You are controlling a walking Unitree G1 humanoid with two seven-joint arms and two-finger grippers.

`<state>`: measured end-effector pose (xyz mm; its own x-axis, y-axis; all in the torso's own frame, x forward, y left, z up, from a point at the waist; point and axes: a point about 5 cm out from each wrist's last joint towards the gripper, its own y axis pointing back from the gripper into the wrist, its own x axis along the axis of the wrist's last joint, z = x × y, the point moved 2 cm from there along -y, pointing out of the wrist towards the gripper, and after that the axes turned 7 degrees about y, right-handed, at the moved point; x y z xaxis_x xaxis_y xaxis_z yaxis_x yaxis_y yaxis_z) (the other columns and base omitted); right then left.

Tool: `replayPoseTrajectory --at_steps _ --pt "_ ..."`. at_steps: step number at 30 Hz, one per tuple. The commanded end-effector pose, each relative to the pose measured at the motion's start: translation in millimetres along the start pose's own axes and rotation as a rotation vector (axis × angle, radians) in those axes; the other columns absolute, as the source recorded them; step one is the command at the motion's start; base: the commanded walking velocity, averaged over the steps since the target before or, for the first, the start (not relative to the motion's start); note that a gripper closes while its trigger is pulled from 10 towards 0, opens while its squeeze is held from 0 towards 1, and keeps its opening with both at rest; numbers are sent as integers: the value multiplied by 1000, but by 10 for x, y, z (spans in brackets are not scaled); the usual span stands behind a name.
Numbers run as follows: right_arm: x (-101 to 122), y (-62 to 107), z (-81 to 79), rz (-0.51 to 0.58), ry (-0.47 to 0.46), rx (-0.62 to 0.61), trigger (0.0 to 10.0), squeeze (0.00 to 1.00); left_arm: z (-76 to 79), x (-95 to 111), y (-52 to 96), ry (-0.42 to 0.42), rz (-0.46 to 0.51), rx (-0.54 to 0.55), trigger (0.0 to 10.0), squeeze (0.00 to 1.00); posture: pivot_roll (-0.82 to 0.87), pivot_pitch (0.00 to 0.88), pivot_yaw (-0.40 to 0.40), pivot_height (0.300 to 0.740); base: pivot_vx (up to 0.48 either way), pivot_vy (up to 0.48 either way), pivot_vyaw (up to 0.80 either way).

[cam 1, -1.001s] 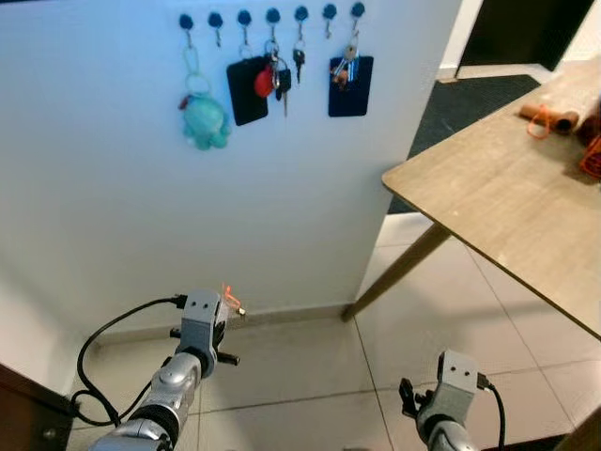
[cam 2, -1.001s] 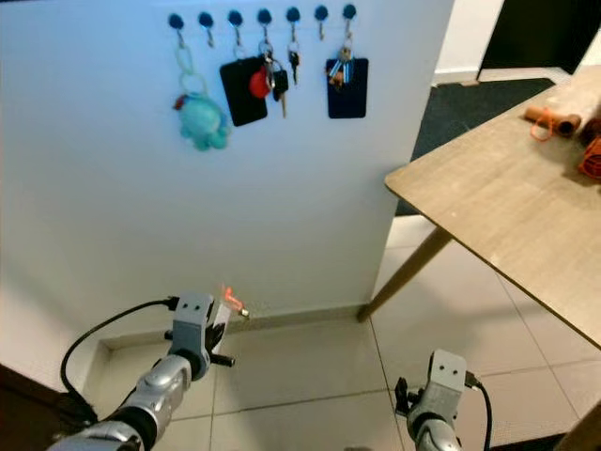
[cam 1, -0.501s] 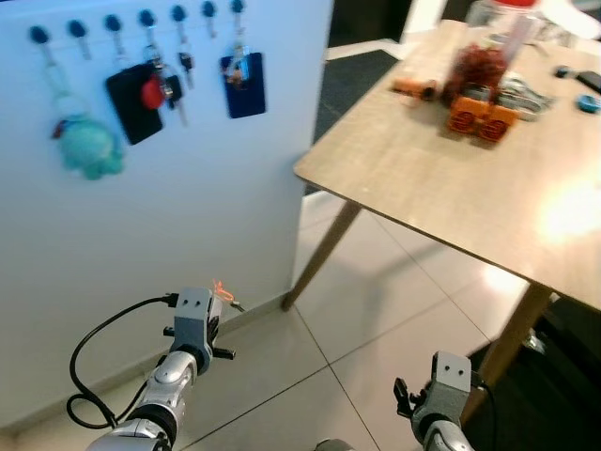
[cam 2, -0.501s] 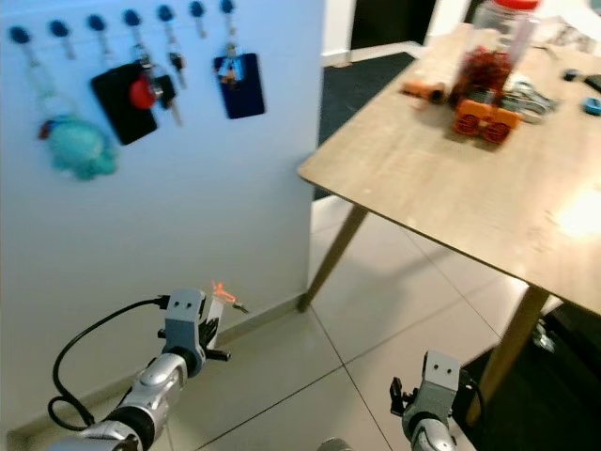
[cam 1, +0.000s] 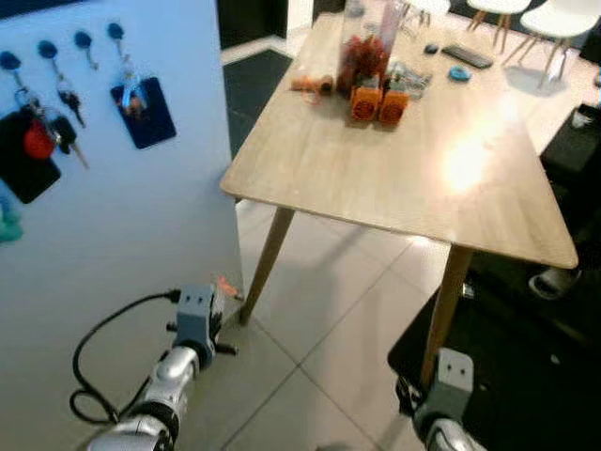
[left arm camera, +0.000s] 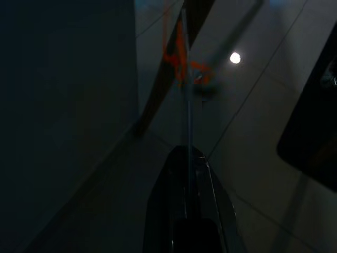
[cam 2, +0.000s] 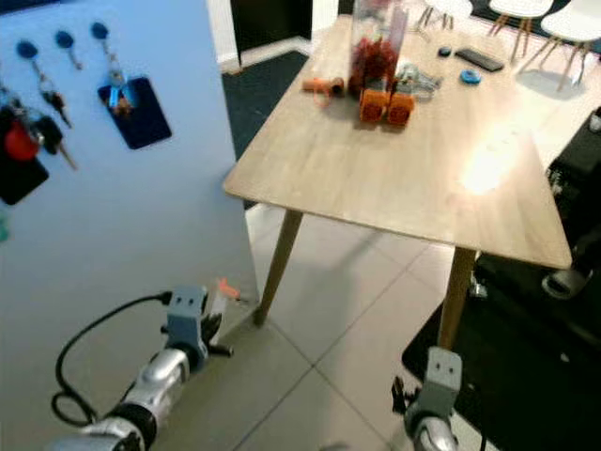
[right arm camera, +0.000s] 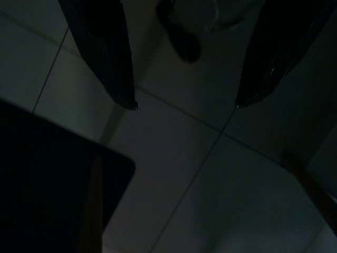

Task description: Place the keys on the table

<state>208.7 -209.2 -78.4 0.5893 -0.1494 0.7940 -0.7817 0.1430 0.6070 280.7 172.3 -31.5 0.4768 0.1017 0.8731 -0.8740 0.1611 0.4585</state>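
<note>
Left pincer [cam 1: 223, 287] was clamped on the keys [left arm camera: 185, 66] (orange tag showing), low beside the wall [cam 1: 113, 225]; right pincer [right arm camera: 181, 105] hung spread and empty over the floor [cam 1: 329, 319]; keys fetched, I judged; carrying them to the tabletop [cam 1: 404, 178] remained.

Bare floor [cam 1: 329, 310] ahead of left claw [left arm camera: 188, 158]; wall [cam 1: 103, 235] close alongside, table leg [cam 1: 266, 263] just beyond. Table [cam 1: 394, 178] bare at near edge, jar [cam 1: 366, 52] and clutter at far end.

Silver arms, grey wrist blocks, black cable loop; fingers [right arm camera: 110, 58] apparently black.
</note>
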Motion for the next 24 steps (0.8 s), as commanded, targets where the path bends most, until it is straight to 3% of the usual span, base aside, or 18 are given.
replayPoseTrajectory --at_steps 1,20,24 --pt "-56 20 -29 -14 -8 7 10000 0 -1 -29 8 8 -9 2 10000 0 27 31 6 740 0 0 -800" --pt "-20 2 -43 -9 9 23 10000 0 -29 0 -8 -16 -7 48 10000 0 29 33 4 740 0 0 -800" --pt "-18 0 -76 -11 56 52 10000 0 -38 6 -9 -15 -5 58 10000 0 27 33 3 740 0 0 0"
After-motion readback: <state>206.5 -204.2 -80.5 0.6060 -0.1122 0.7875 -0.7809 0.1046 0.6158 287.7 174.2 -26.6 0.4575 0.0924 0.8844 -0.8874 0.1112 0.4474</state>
